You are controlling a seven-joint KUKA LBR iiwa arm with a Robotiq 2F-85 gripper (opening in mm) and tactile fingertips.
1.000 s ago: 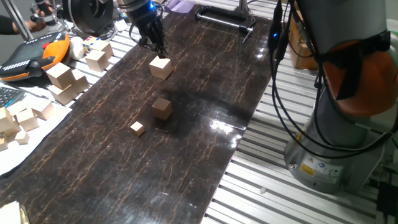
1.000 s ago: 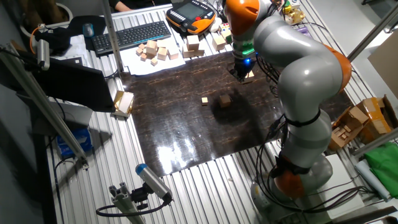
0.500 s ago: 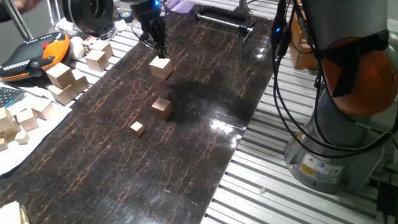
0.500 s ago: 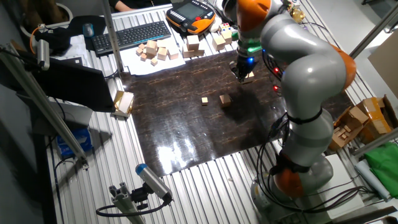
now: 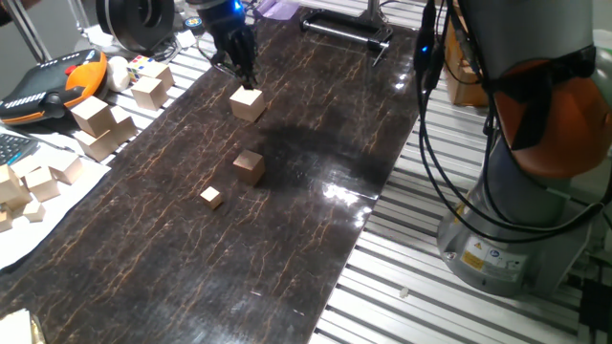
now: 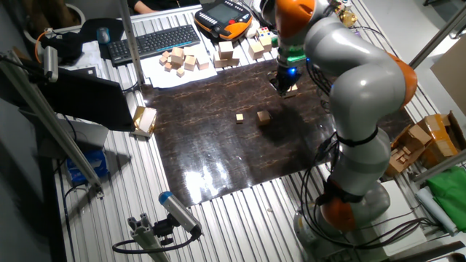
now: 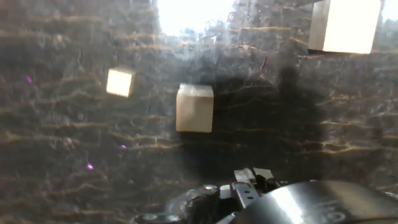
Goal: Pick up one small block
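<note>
The small block (image 5: 249,166) is a reddish-tan wooden cube on the dark marbled mat (image 5: 316,105), near its middle. It also shows in the other fixed view (image 6: 263,116) and in the hand view (image 7: 194,108). My gripper (image 5: 245,76) hangs high above the mat, in front of the larger pale cube (image 5: 248,103), clear of the small block. It also shows in the other fixed view (image 6: 285,84). Its fingers look like one dark tapering mass, so the gap cannot be made out. Nothing shows between them. The hand view shows the fingertips at its bottom.
A tiny pale cube (image 5: 211,197) lies close to the small block, toward the near left. Several loose wooden blocks (image 5: 96,119) and an orange pendant (image 5: 57,81) sit off the mat's left edge. The robot base (image 5: 516,191) and its cables stand on the right.
The arm shifted slightly between one second and half a second ago, and its shadow left the small block. Since then nothing has visibly moved.
</note>
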